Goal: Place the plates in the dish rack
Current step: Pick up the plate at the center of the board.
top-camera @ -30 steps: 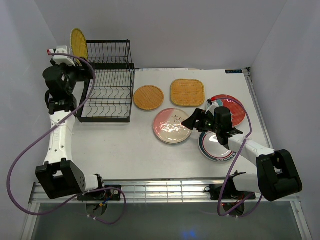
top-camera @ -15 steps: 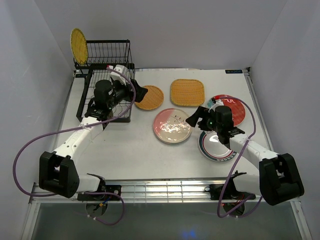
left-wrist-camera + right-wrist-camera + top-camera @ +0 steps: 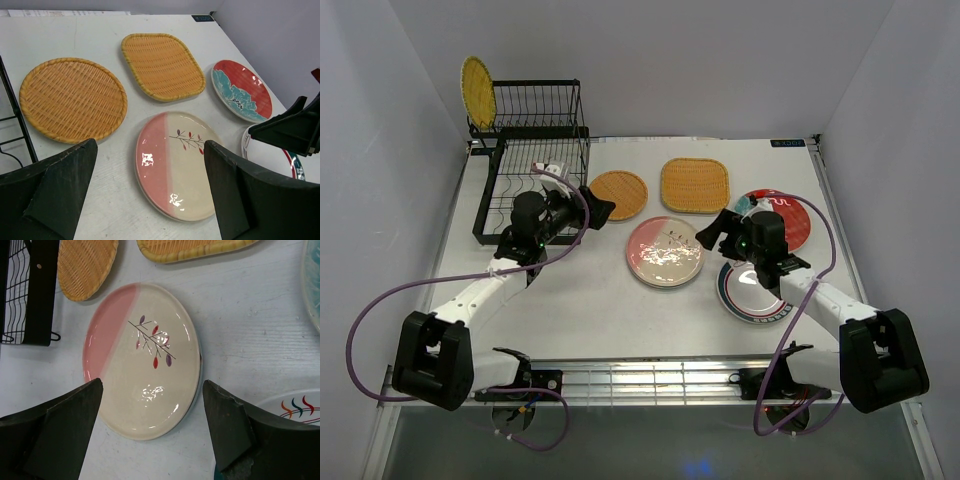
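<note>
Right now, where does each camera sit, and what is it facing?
Top: above, behind the arms, looking down on the table and dish rack; both arms show.
Left wrist: faces the round woven plate; the open left gripper shows.
Right wrist: over the pink-and-white plate; the open right gripper shows.
Shared: all see that plate.

Three woven plates (image 3: pixel 618 194), two round and one rounded-square, several glazed ceramic plates (image 3: pixel 663 251), one black wire dish rack (image 3: pixel 520 165), one desk (image 3: pixel 620 310)

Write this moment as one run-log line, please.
left gripper: open, empty | right gripper: open, aimed at pink-and-white plate | dish rack: yellow woven plate standing at rear
</note>
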